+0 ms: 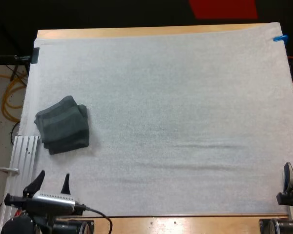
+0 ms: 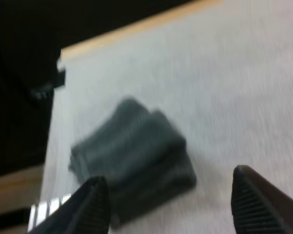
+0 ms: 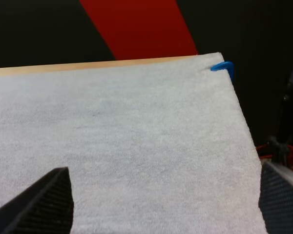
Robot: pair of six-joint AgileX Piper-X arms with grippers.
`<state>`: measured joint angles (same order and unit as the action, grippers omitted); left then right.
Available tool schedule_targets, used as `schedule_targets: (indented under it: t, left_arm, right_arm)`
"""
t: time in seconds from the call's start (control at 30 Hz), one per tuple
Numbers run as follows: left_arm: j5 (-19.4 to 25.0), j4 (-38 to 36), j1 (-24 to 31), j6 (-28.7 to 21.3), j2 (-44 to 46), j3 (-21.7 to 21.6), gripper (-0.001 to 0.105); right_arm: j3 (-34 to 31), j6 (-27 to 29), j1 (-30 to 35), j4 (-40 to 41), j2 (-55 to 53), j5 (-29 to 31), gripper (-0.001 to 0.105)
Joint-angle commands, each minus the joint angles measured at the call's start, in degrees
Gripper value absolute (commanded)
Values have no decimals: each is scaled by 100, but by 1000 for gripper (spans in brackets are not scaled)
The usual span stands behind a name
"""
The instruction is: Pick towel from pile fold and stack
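One dark grey-green folded towel (image 1: 63, 125) sits close to the left edge of the white mat (image 1: 185, 122) — roughly square, turned a little off the mat's edges, no clear long axis, its folds layered. Right of it the mat lies open all the way to the far right corner. Left gripper (image 1: 53, 176) hangs just near of the towel, jaws apart and clear; the left wrist view has the towel just beyond its fingers (image 2: 90, 207). Right gripper (image 3: 161, 204) — jaws wide apart over bare mat at the near right

High view's edge cuts off the right gripper (image 1: 288, 173) — left-wrist towel (image 2: 133, 155) blurred.
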<state>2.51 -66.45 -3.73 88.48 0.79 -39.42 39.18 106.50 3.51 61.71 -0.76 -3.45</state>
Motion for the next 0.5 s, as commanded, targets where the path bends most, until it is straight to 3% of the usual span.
schedule_targets:
  t: [0.0, 0.27, 0.47]
  left_arm:
    - [28, 325, 14, 64, 792, 103, 53]
    - [28, 679, 14, 428, 792, 704, 53]
    - [34, 812, 14, 1022, 792, 992, 53]
  right_arm:
    - [-72, 44, 21, -114, -187, -36, 75]
    - [-494, 44, 21, -82, -187, -36, 75]
    - [-790, 44, 21, -84, -187, -60, 75]
